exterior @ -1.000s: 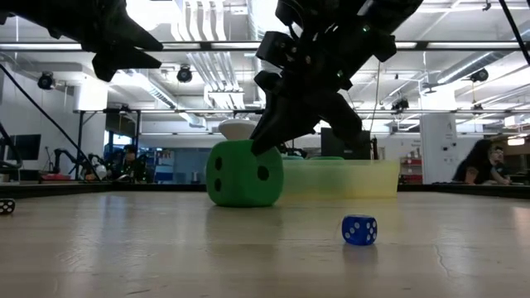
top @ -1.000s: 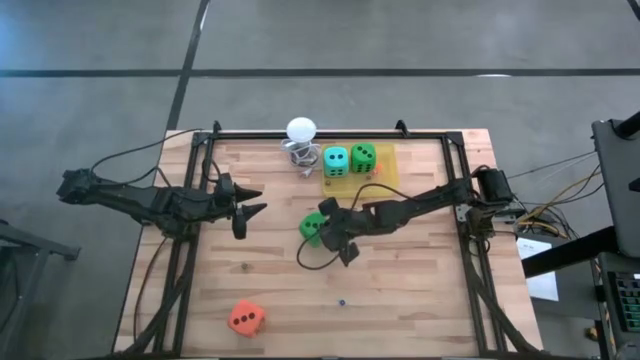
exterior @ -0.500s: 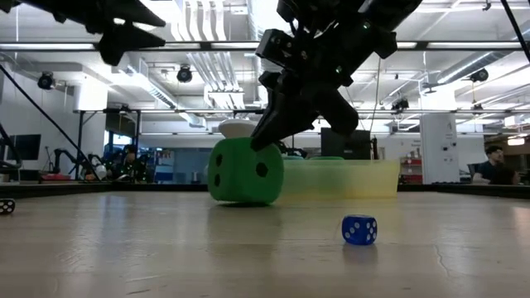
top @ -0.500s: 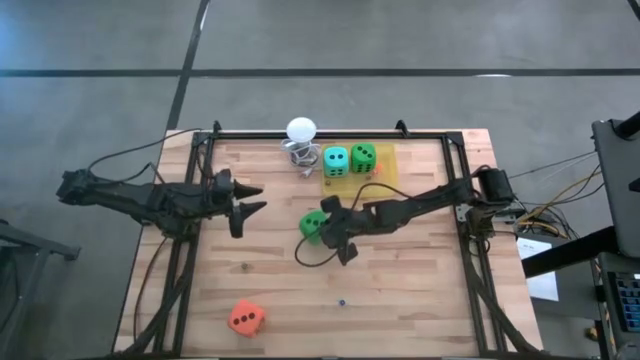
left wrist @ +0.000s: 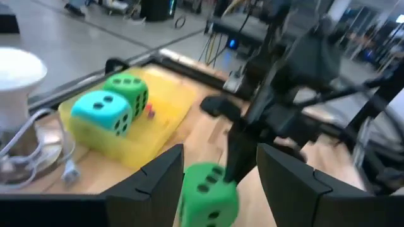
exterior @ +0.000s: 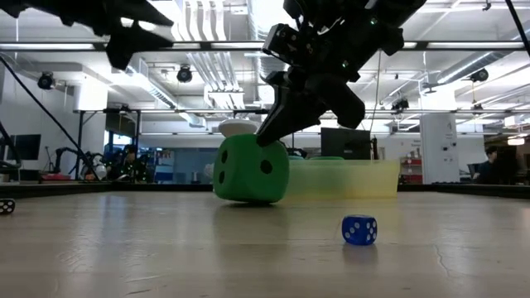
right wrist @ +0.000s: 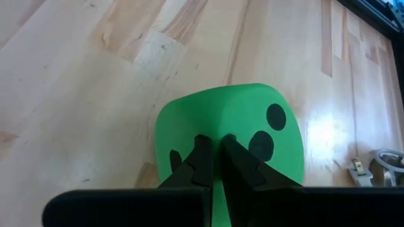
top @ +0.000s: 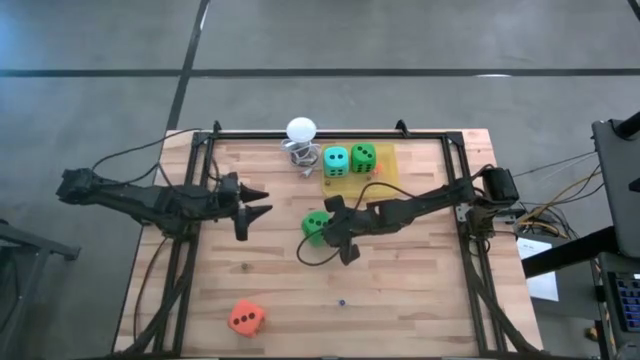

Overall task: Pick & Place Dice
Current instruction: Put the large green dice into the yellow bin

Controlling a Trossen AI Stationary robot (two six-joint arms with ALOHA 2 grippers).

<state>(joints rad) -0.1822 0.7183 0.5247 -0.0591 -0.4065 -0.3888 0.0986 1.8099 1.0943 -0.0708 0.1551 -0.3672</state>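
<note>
Right tool (right wrist: 213,151) pinched shut on top edge of bright green die (top: 315,225), tabletop centre; die tilts, foam-soft, light, dents. Better hold: opposite flat faces. Left tool (top: 258,208) open, idle at 9 o'clock.

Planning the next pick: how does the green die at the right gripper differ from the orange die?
The green die sits mid-table, tilted, pinched by the shut right gripper; the orange die lies free near the front edge, away from both arms. Green shows three pips on top, orange too. Both are soft-looking cubes with black pips.
</note>
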